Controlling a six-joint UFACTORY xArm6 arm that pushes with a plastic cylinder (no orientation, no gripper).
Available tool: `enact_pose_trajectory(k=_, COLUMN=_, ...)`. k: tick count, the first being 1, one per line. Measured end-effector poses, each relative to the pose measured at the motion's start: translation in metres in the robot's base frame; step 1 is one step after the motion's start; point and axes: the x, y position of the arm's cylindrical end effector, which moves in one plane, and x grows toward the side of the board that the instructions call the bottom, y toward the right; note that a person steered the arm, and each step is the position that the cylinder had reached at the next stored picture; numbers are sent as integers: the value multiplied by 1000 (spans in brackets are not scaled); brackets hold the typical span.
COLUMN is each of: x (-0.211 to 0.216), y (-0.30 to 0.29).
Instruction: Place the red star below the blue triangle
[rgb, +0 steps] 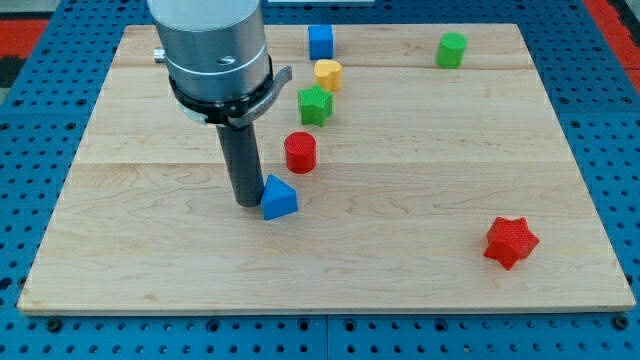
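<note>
my tip touching blue triangle — red star well apart

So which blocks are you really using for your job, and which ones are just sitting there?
For my job:
red star, near the view's bottom right
blue triangle, right beside my tip, on its right in the view

Just sitting there:
red cylinder
green star
yellow block
blue cube
green cylinder
</note>
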Motion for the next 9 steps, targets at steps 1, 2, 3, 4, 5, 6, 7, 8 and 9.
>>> enact_pose_trajectory(k=1, x=0, y=-12)
enact_pose_trajectory(k=2, x=7, y=-31)
enact_pose_trajectory(k=3, x=50, y=-11)
enact_pose_trajectory(k=4, x=60, y=87)
enact_pose_trajectory(k=5, x=31, y=172)
enact_pose_trajectory(k=6, x=-10, y=236)
enact_pose_trajectory(k=7, x=4, y=325)
enact_pose_trajectory(k=8, x=54, y=358)
enact_pose_trajectory(k=9, x=94, y=360)
